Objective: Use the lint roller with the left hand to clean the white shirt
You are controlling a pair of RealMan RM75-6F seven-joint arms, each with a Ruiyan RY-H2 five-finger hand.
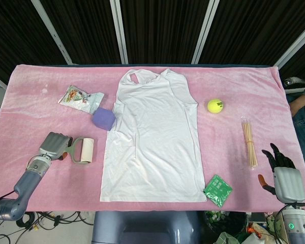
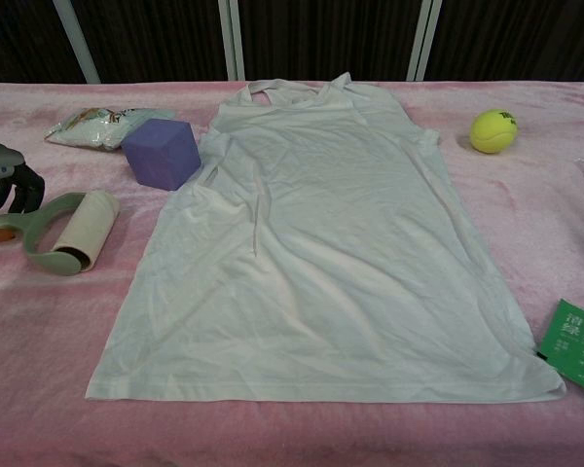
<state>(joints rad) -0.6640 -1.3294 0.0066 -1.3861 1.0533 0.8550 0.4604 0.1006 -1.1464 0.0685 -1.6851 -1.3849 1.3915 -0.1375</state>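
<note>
The white shirt (image 1: 152, 137) lies flat in the middle of the pink cloth, neck toward the far edge. The lint roller (image 1: 84, 150), pale green frame with a cream roll, lies on the cloth left of the shirt (image 2: 311, 253). My left hand (image 1: 55, 145) sits at the end of its handle. In the chest view its dark fingers (image 2: 18, 187) hang curled just behind the roller's (image 2: 68, 233) handle, and I cannot tell whether they clasp it. My right hand (image 1: 283, 175) hovers near the front right corner, fingers spread, holding nothing.
A purple cube (image 1: 103, 118) touches the shirt's left edge, with a snack bag (image 1: 80, 97) behind it. A tennis ball (image 1: 215, 105), a bundle of wooden sticks (image 1: 249, 143) and a green packet (image 1: 217, 190) lie right of the shirt.
</note>
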